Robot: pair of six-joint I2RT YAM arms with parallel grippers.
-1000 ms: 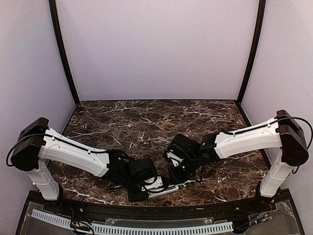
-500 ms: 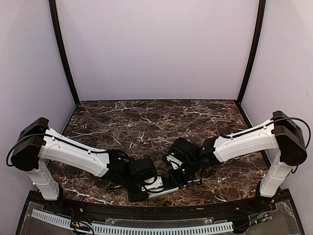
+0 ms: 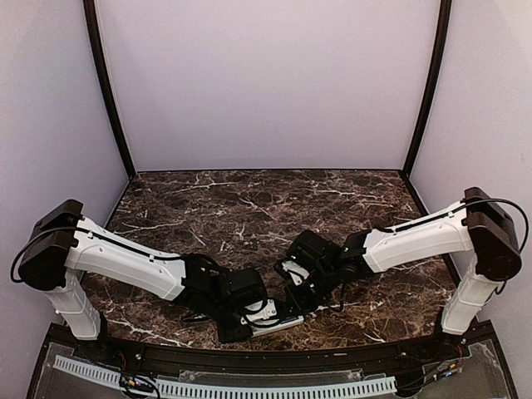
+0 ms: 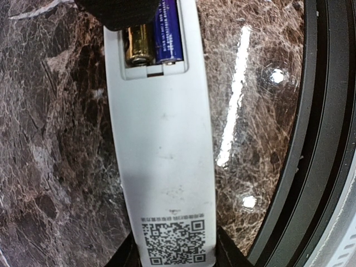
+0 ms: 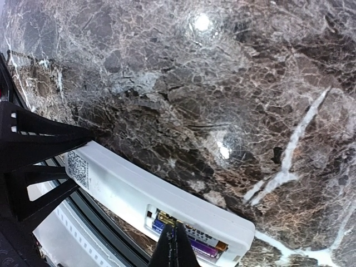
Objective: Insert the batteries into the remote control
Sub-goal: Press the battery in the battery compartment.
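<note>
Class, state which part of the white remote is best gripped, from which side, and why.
Grip the remote at its code-label end, across the narrow width, from that end: the long sides are parallel, and the open battery bay opposite is left clear.

The remote control (image 4: 161, 144) is matt white plastic, the table (image 4: 55, 139) glossy marble.

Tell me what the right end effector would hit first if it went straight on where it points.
The batteries in the open recess of the remote control: the shut right end effector points its tips straight at them, and they look nearly touching, though depth is unclear.
</note>
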